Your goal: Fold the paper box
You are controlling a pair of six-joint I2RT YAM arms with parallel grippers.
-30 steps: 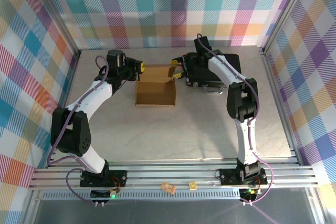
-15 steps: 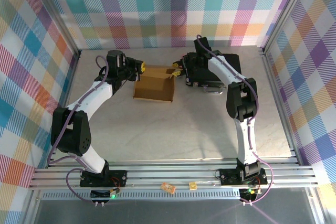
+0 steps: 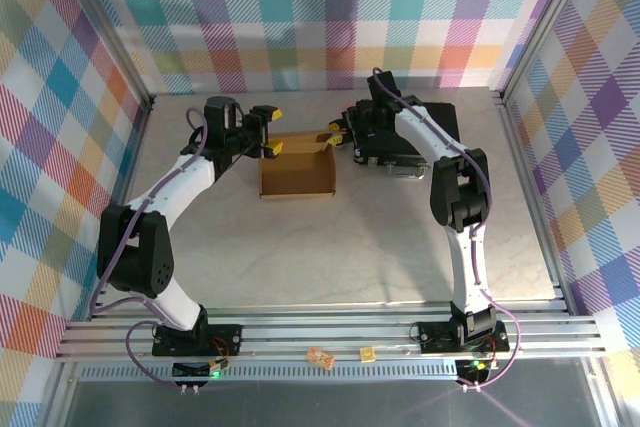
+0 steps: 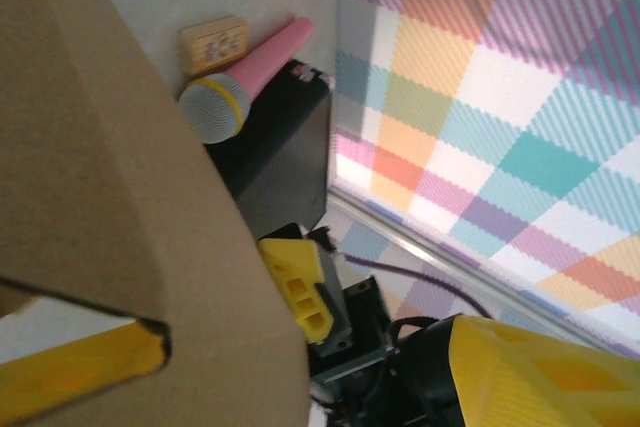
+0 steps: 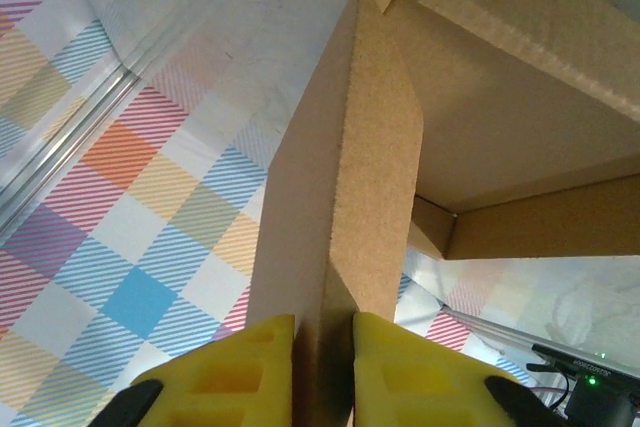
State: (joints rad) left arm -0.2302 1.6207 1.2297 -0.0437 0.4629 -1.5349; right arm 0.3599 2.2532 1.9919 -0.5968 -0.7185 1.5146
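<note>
The paper box [image 3: 297, 169] is a brown cardboard tray standing open side up at the back middle of the table. My left gripper [image 3: 269, 131] is open at its far left corner, one yellow fingertip on each side of the left wall [image 4: 110, 197]. In the left wrist view the cardboard passes between the spread fingers [image 4: 540, 377] of my left gripper [image 4: 300, 387]. My right gripper [image 3: 335, 135] is shut on the box's far right wall. In the right wrist view the right gripper [image 5: 323, 352] pinches the edge of that wall [image 5: 370, 147].
A black case [image 3: 412, 132] lies just right of the box, under the right arm. A pink microphone [image 4: 250, 77] and a small wooden block [image 4: 213, 42] lie beside the black case [image 4: 280, 147]. Two small wooden pieces [image 3: 320, 357] rest on the front rail.
The left gripper has opened and let go of the box's left wall. The right gripper has shut on the right wall. The box tilted briefly and now sits level.
</note>
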